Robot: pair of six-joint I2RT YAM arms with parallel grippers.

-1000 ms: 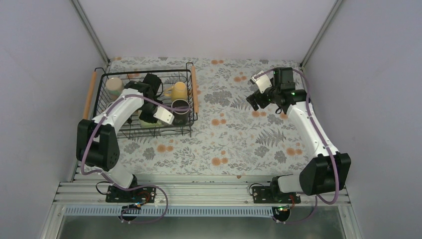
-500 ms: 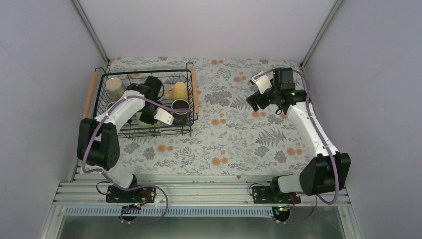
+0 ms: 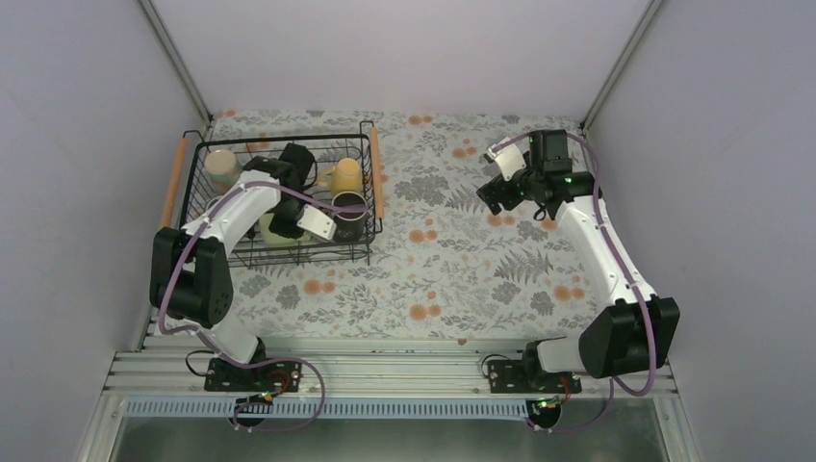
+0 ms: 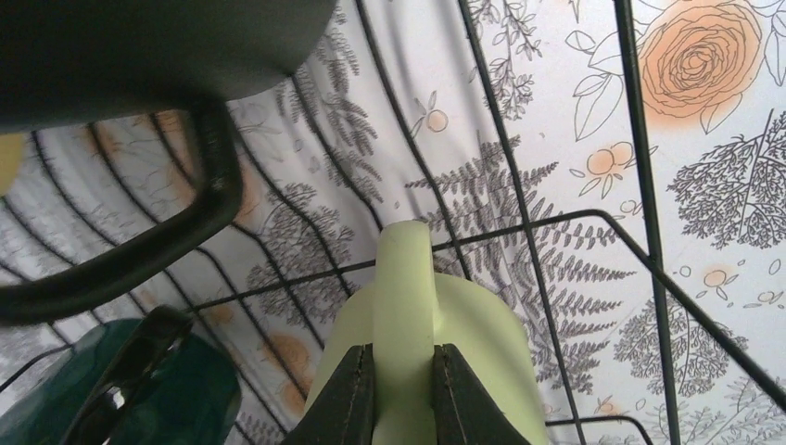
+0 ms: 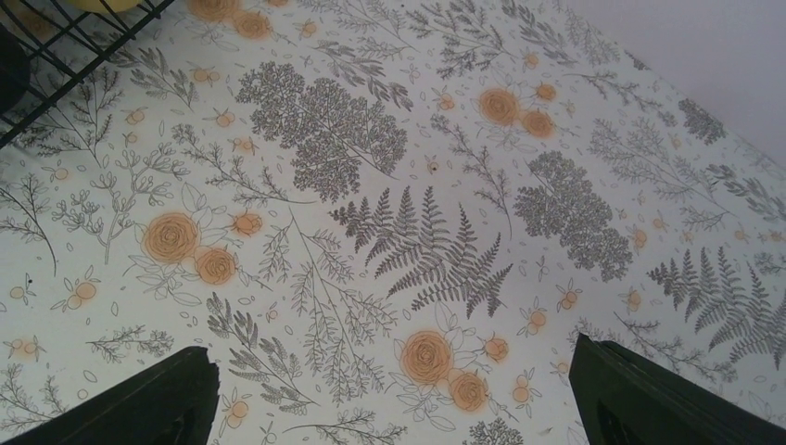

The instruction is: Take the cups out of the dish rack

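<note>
The dish rack (image 3: 289,262) sits in the upper left of the top view, on the flowered cloth (image 3: 452,269). The left gripper (image 4: 403,375) reaches down inside it and pinches the handle of the pale green cup (image 4: 487,348), one finger pressed on each side. Black wires cross close behind that cup. A dark teal cup (image 4: 185,389) lies just beside it at the lower left, and a black cup (image 4: 139,56) fills the top left of the wrist view. The right gripper (image 5: 394,399) hovers spread wide over the cloth at the upper right, well apart from the rack, with a wide stretch of cloth between them.
</note>
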